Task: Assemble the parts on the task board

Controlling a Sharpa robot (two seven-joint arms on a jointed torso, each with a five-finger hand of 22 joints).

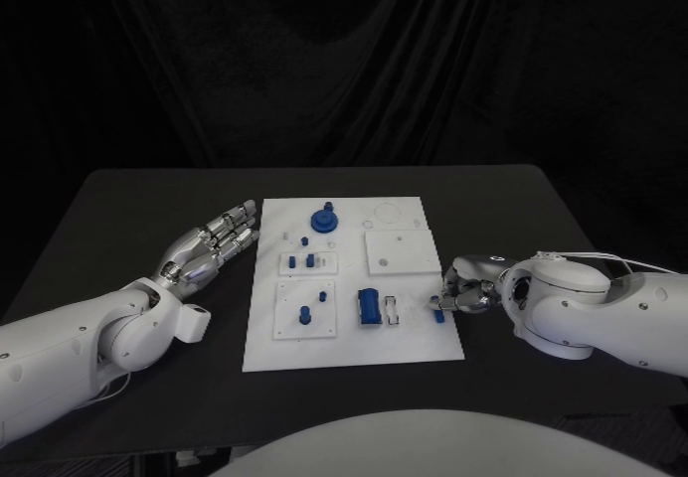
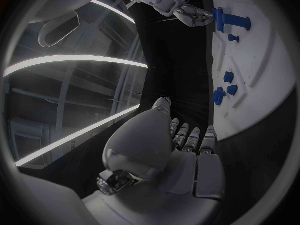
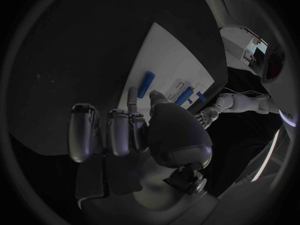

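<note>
Pickup stage at task board (image 1: 430,343) right edge; right hand (image 1: 466,288) fingers curled beside small blue peg (image 1: 438,315), grasp unclear; left hand (image 1: 208,248) spread flat, empty, left of board; next, secure pinch needed.

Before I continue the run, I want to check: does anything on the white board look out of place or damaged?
Nothing stands out. The blue parts sit inside the outline of the task board, which lies flat and looks whole. The left robot hand lies beside the board; the right robot hand is at its edge.
</note>
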